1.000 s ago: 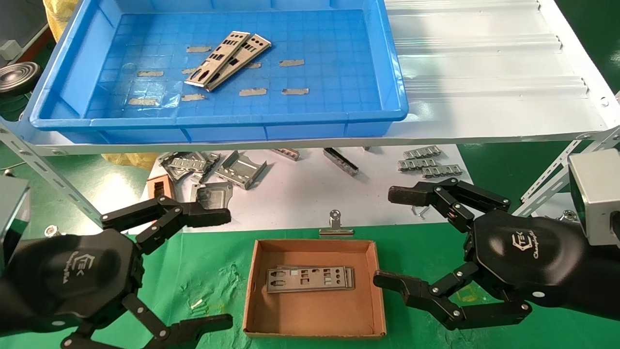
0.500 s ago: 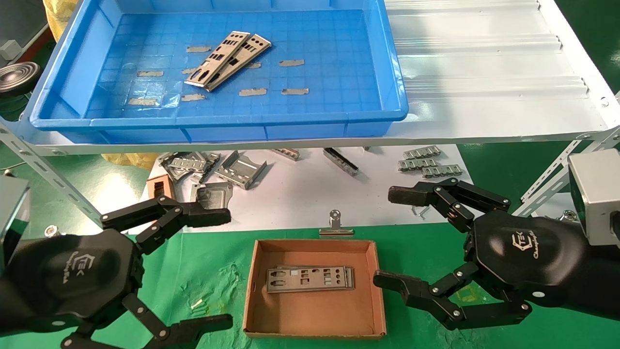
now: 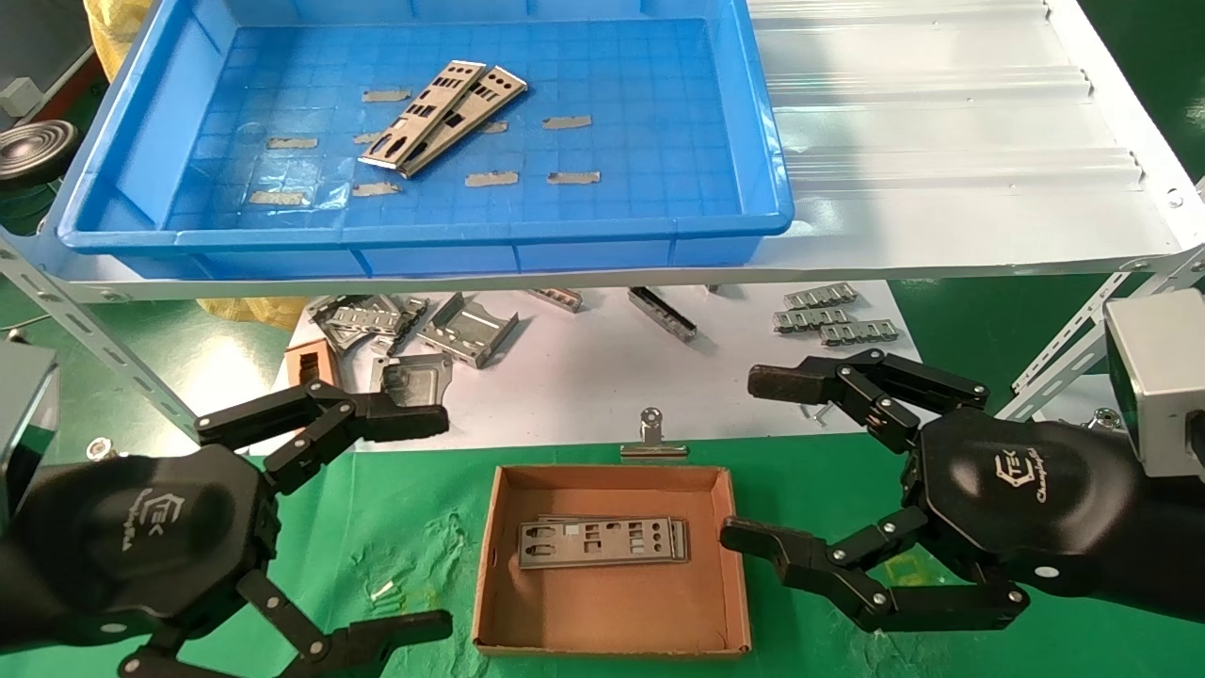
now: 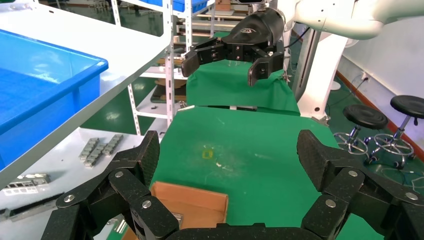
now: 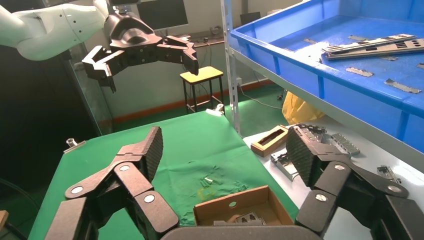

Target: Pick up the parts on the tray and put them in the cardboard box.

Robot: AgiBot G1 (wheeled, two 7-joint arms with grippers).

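Cardboard box with stacked parts, flanked by empty, wide-open left gripper and right gripper.

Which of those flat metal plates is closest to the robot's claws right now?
The plates already lying in the cardboard box, beside the open right gripper. The other two plates lie crossed, far off in the blue tray.

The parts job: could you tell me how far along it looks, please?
Done: a stack of plates lies in the cardboard box. In hand: nothing; the left gripper and right gripper hover open beside the box. Left: two plates on the blue tray.
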